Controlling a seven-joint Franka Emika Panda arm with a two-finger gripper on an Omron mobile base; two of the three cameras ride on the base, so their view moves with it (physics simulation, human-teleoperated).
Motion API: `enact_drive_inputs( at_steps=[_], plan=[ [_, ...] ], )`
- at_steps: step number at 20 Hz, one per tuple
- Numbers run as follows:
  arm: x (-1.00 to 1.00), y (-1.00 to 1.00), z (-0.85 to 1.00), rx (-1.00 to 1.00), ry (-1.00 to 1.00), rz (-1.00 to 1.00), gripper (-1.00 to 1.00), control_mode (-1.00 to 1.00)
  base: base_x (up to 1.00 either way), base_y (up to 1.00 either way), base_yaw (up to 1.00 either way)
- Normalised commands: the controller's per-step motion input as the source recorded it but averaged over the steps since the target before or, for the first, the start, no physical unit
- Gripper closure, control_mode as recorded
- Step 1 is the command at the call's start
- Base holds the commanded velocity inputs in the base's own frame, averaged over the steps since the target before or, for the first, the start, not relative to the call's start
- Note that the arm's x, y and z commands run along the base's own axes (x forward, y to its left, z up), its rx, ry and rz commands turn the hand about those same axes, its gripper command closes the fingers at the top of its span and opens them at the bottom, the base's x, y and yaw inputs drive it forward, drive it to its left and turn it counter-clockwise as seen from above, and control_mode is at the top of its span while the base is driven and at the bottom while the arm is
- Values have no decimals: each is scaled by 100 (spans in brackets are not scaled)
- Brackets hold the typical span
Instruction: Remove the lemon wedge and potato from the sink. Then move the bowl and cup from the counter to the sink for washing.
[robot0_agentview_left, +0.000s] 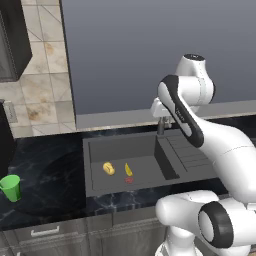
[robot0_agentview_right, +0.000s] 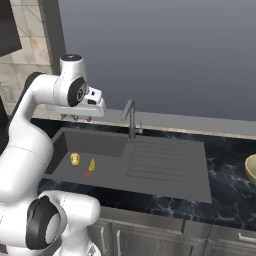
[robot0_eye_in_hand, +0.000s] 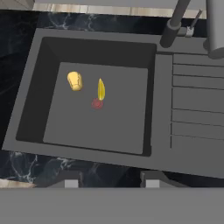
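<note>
The dark grey sink (robot0_agentview_left: 120, 145) (robot0_agentview_right: 90, 142) (robot0_eye_in_hand: 48, 65) holds a lumpy yellow-tan potato (robot0_agentview_left: 108, 168) (robot0_agentview_right: 75, 159) (robot0_eye_in_hand: 75, 81). Just right of it lies the slim yellow lemon wedge (robot0_agentview_left: 128, 169) (robot0_agentview_right: 92, 164) (robot0_eye_in_hand: 101, 89), beside the red drain (robot0_eye_in_hand: 97, 103). My gripper (robot0_agentview_right: 76, 118) (robot0_eye_in_hand: 111, 179) hovers high above the basin, pointing down, open with nothing between its fingers. The green cup (robot0_agentview_left: 11, 188) stands on the counter left of the sink. An edge of the tan bowl (robot0_agentview_right: 251, 167) shows at the far right of the counter.
A dark curved faucet (robot0_agentview_right: 130, 117) (robot0_eye_in_hand: 175, 22) rises behind the sink, at the head of the ribbed drainboard (robot0_agentview_right: 165, 162) (robot0_eye_in_hand: 197, 109). A black marbled counter (robot0_agentview_left: 50, 175) surrounds the basin, with a grey wall behind it.
</note>
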Motion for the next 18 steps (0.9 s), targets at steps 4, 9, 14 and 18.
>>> enact_drive_inputs(
  at_steps=[4,9,14,18],
  plan=[
    [-2,0,0,0,0,0,-100,-100,0,0,0],
    [-6,8,-1,0,0,0,-100,-100,0,0,0],
    [-1,27,-2,0,0,0,-100,-100,0,0,0],
    [0,35,-12,-3,0,0,-100,-100,0,0,0]
  ],
)
